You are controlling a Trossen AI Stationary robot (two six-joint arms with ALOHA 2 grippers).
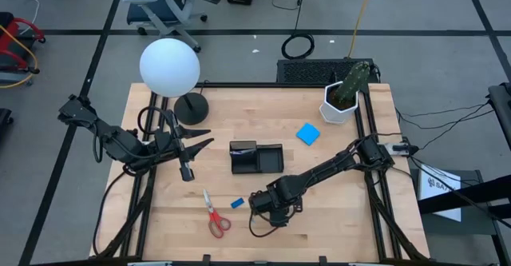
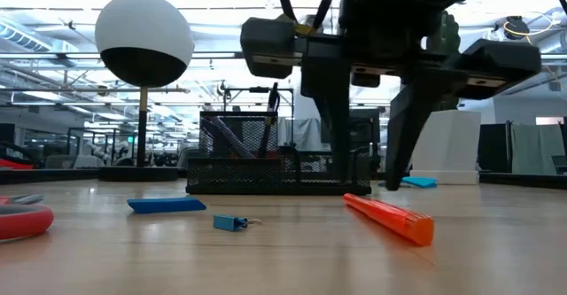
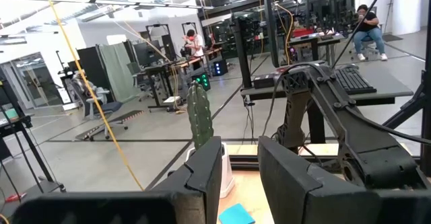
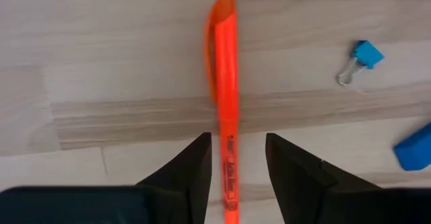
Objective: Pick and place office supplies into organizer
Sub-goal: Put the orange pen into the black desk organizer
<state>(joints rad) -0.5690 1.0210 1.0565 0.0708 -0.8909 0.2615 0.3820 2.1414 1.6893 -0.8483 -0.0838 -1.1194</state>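
Right hand (image 4: 234, 167), lower centre of frame: released, straddling orange highlighter (image 4: 224, 83) on worktop (image 4: 101, 62). Risk: off-centre closing, round barrel rolling away. Left hand (image 1: 209, 134): released, idle.

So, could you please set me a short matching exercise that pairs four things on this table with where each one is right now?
Things:
1. orange highlighter pen
2. red-handled scissors
3. blue square note pad
4. small blue binder clip

Places:
A. near the table's front edge, left of the right gripper
B. lying on the wood beside the pen, clear of the fingers
C. between the open fingers of the right gripper
D. between the black mesh organizer and the potted cactus

Pairs: 1-C, 2-A, 3-D, 4-B
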